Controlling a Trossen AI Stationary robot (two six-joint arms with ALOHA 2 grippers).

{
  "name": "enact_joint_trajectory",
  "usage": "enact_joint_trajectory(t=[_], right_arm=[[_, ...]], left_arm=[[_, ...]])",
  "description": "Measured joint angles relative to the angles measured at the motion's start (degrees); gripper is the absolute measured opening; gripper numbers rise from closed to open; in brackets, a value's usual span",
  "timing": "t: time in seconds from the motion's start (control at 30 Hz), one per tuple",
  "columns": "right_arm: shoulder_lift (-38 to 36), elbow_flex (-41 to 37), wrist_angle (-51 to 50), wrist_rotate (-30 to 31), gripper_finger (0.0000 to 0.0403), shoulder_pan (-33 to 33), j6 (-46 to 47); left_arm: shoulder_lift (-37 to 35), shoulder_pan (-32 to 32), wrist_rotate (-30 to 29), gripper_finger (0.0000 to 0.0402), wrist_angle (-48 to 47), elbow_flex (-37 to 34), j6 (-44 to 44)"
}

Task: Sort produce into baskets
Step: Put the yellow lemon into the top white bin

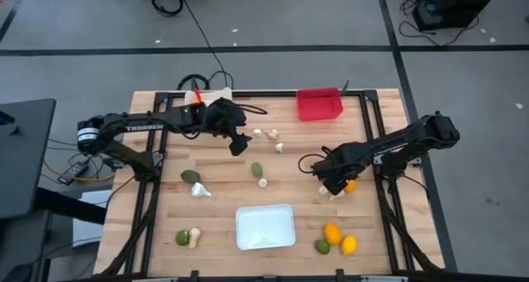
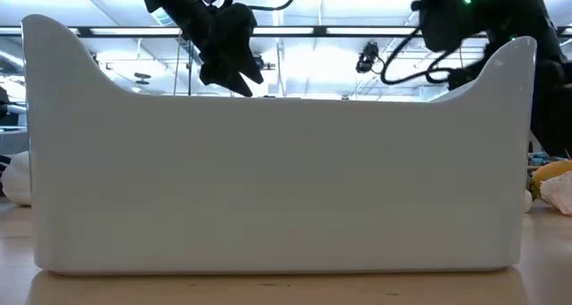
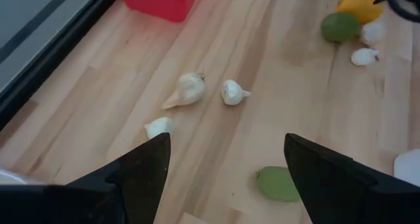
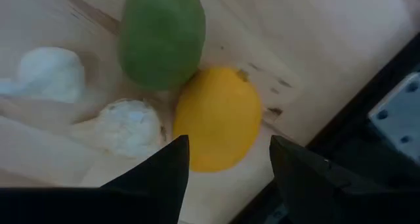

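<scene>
Right gripper (image 1: 333, 183) hangs low near the right edge of the worktop, its fingers (image 4: 157, 178) spread apart with nothing between them, straddling a yellow fruit (image 4: 218, 119). That fruit touches a green fruit (image 4: 161, 35), and two garlic bulbs (image 4: 128, 127) lie just beside the pair, so the cluster is tightly packed under the fingertips.

Left gripper (image 1: 240, 145) is above the middle of the far half of the worktop, its fingers (image 3: 141, 168) likewise apart and empty. Ahead of it lie three garlic bulbs (image 3: 186, 90) close together, and a green fruit (image 3: 278, 183) sits near one fingertip.

A red bin (image 1: 319, 103) stands at the far edge, right of centre. A shallow white tray (image 1: 264, 227) sits near the front edge at the centre; in the low view its wall (image 2: 268, 180) blocks nearly everything behind it. A white bin (image 1: 213, 94) sits at the far edge behind the left arm, mostly hidden by it.

Other produce is scattered around: a green fruit (image 1: 191, 176) and a garlic bulb (image 1: 199, 190) on the left half, a green fruit and bulb (image 1: 187, 237) near the front left corner, a green fruit (image 1: 257, 169) with a bulb (image 1: 263, 183) at the centre, and an orange fruit (image 1: 331, 232), a yellow fruit (image 1: 349, 245) and a green one (image 1: 321, 246) near the front right corner.
</scene>
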Motion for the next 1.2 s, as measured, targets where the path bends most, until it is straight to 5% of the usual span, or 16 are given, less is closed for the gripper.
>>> enact_joint_trajectory(t=[0.5,0.83,1.07,1.2], right_arm=[[-0.37,-10.15,11.13,-3.26,0.0262,-1.14,6.46],[-4.62,-6.55,8.85,4.5,0.0224,-4.93,1.56],[-12.26,-1.49,9.76,6.93,0.0221,-7.18,-2.67],[-16.22,-0.1,21.4,12.15,0.0221,-7.7,-10.13]], left_arm=[[0.0,-1.53,1.23,0.0302,0.02,0.0,-3.72],[0.0,-1.38,-4.53,0.0302,0.78,-1.46,-9.92],[0.02,-1.53,-2.96,0.0302,7.58,-4.92,-12.5],[0.02,-1.53,-0.58,0.0302,20.34,-7.76,-13.16]])
